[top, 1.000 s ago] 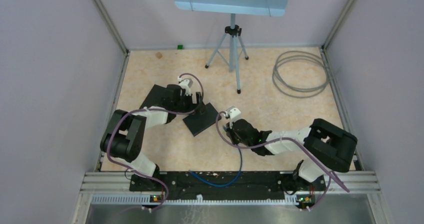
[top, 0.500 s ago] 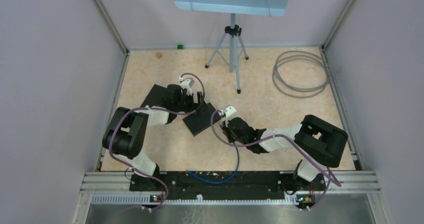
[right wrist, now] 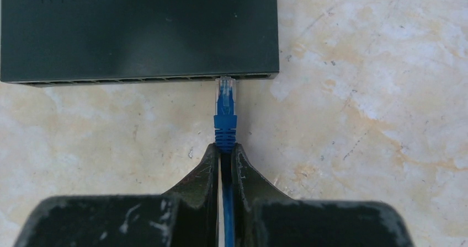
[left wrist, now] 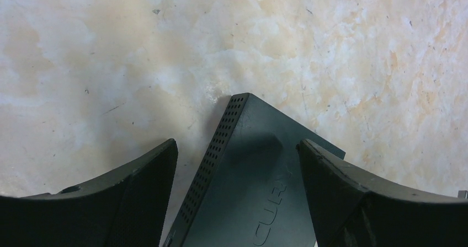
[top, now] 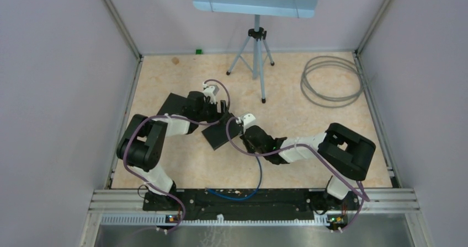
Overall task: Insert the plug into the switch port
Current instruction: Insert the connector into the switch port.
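Leftward the right gripper [right wrist: 225, 154] has been carried, clamped on the blue cable [right wrist: 225, 219] behind the plug [right wrist: 225, 106], whose tip is now set at the switch [right wrist: 138, 32] port row, apparently unseated, while the left gripper [left wrist: 237, 145] is held open astride the switch.

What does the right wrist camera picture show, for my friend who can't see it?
The right gripper pinches a blue plug by its back end, with the clear tip right at the port row on the edge of a black switch. Under them is a pale marbled table.
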Robot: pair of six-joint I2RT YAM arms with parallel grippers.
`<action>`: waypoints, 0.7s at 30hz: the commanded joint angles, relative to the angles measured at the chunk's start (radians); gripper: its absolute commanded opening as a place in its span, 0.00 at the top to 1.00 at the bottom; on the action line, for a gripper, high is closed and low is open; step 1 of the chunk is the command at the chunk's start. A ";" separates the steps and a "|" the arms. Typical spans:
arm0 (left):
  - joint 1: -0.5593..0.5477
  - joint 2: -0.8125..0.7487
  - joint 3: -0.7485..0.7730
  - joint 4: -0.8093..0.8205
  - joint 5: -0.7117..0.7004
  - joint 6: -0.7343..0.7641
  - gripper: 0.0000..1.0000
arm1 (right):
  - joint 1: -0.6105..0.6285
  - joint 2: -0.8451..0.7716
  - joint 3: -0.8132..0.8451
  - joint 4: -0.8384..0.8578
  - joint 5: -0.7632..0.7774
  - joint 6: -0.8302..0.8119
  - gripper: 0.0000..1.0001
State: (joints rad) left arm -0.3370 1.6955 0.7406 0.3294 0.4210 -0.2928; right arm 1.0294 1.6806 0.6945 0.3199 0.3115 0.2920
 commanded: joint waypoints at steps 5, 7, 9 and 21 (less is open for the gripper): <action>-0.008 0.004 -0.021 -0.067 0.004 -0.006 0.16 | -0.002 0.009 0.041 -0.048 0.062 0.026 1.00; -0.009 0.008 -0.018 -0.067 0.009 -0.006 0.16 | -0.002 0.008 0.042 -0.045 0.061 0.026 1.00; -0.009 0.010 -0.016 -0.069 0.012 -0.008 0.17 | -0.001 0.008 0.047 -0.047 0.057 0.024 1.00; -0.027 0.029 -0.010 -0.096 0.007 -0.021 0.24 | -0.002 0.019 0.088 -0.053 0.035 0.012 1.00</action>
State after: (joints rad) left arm -0.3531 1.6955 0.7406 0.3103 0.4225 -0.2962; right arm 1.0294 1.6855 0.7300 0.2481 0.3458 0.3000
